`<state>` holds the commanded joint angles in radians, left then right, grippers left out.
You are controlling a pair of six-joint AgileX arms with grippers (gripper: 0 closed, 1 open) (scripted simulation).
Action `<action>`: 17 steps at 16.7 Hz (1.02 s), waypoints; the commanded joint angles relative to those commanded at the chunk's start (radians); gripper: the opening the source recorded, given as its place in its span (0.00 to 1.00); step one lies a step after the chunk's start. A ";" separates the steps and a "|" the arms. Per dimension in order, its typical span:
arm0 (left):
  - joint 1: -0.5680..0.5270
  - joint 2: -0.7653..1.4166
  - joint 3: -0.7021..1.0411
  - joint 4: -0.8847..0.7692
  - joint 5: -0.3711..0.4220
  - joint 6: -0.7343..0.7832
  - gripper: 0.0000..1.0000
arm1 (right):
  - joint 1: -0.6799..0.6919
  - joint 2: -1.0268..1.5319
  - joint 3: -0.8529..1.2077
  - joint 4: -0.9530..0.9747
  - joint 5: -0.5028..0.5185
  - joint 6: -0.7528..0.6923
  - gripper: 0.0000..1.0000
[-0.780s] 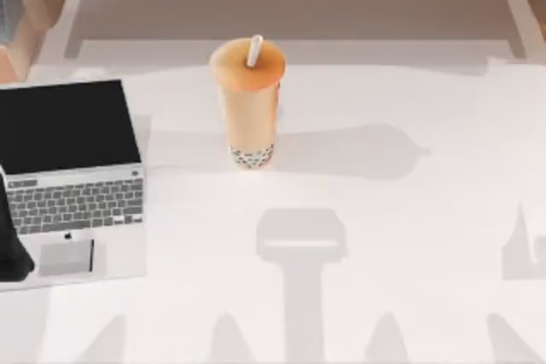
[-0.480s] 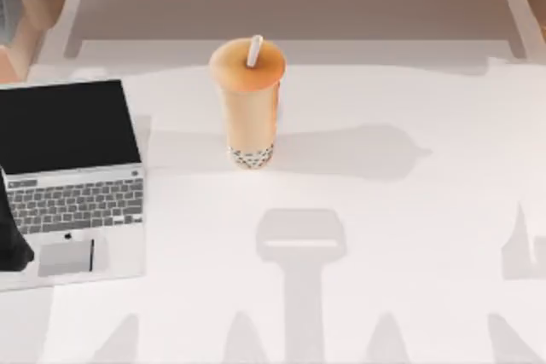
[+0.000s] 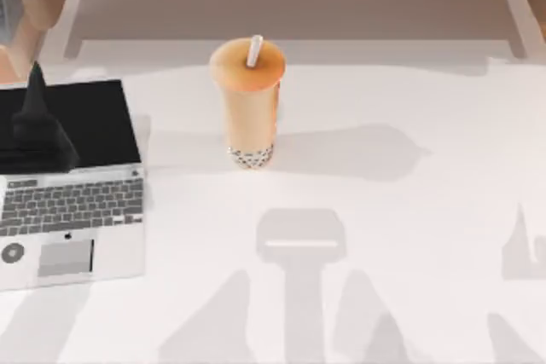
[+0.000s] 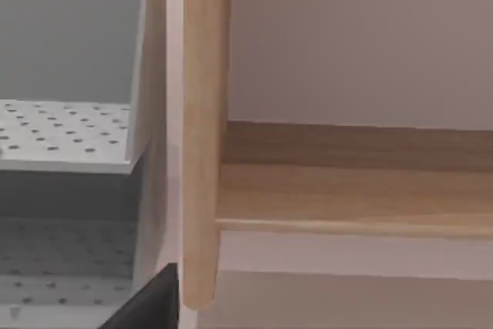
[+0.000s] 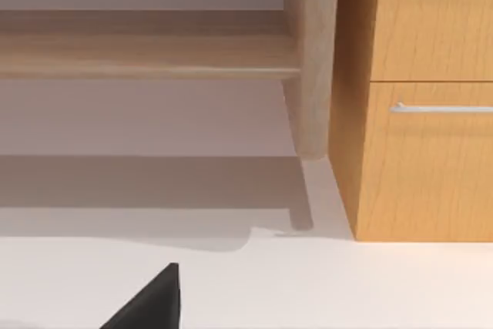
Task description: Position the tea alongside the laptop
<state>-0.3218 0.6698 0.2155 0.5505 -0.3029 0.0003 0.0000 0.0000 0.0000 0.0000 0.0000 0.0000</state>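
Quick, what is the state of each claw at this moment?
Left claw: above the laptop screen, holding nothing visible; open or closed cannot be told.
Right claw: open or closed cannot be told.

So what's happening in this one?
Nothing is being held. The tea stands upright on the white table, apart from the open laptop at the table's left edge. The left gripper hovers over the laptop's screen.
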 joint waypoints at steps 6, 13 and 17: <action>-0.284 0.685 0.170 0.470 -0.261 -0.002 1.00 | 0.000 0.000 0.000 0.000 0.000 0.000 1.00; -0.538 1.324 0.329 0.909 -0.506 0.005 1.00 | 0.000 0.000 0.000 0.000 0.000 0.000 1.00; -0.605 1.477 0.374 1.024 -0.573 0.011 1.00 | 0.000 0.000 0.000 0.000 0.000 0.000 1.00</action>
<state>-0.9268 2.1469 0.5898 1.5749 -0.8757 0.0113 0.0000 0.0000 0.0000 0.0000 0.0000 0.0000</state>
